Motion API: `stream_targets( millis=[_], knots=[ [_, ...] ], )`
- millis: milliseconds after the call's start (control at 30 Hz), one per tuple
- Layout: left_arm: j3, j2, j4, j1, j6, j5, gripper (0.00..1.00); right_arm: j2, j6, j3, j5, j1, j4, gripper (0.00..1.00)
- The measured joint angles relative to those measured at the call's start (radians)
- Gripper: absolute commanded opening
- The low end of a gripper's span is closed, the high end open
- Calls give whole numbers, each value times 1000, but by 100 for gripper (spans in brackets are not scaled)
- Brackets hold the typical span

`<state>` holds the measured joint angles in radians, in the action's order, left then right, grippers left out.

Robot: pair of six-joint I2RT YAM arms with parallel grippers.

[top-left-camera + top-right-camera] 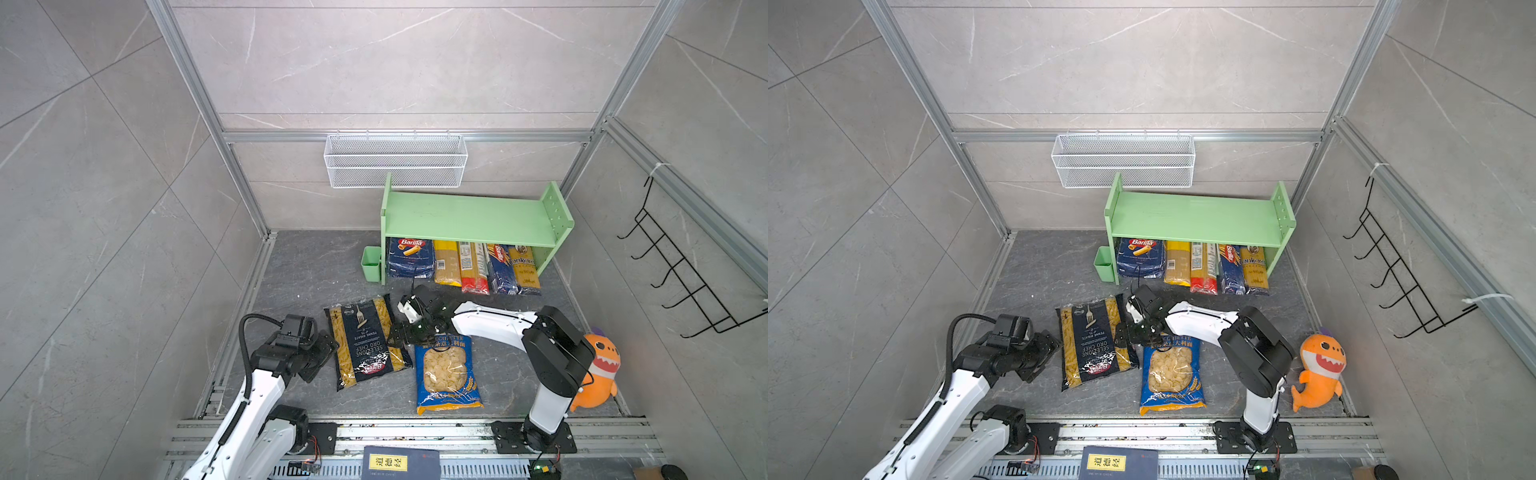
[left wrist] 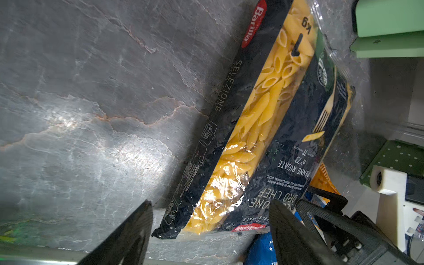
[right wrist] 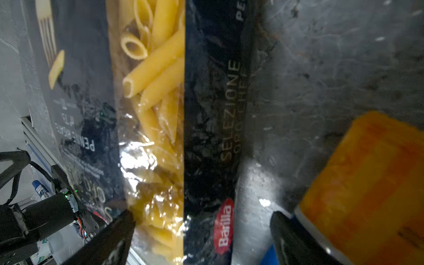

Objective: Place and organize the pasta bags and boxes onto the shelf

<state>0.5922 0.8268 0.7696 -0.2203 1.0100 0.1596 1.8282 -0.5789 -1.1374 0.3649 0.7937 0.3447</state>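
Nearest the lens lies one dark blue book [image 1: 401,463]. Beyond it two large bags lie flat on the floor [image 1: 307,274]: one black penne bag [image 1: 365,340], one blue-orange orecchiette bag [image 1: 446,374]. One shelf [image 1: 469,218] covers one Barilla carton [image 1: 411,257] and four slim spaghetti packs [image 1: 473,268]. Left gripper [image 1: 326,357] and right gripper [image 1: 397,334] both stand wide, clamping nothing: the penne bag's left edge sits between the left jaws, its right edge between the right jaws.

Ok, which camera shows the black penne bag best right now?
Both top views: the black penne bag shows nearly whole, label readable. The left wrist view catches it obliquely, one end cropped; the right wrist view gives only a close-up strip.
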Motion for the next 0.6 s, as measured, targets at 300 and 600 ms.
stream_targets(
  millis=[300, 600],
  knots=[
    [-3, 151, -113, 0, -27, 1, 67, 105, -1, -71, 93, 0, -75, 94],
    [-7, 255, -188, 9, -61, 4, 54, 173, -16, -127, 180, -4, -138, 94]
  ],
)
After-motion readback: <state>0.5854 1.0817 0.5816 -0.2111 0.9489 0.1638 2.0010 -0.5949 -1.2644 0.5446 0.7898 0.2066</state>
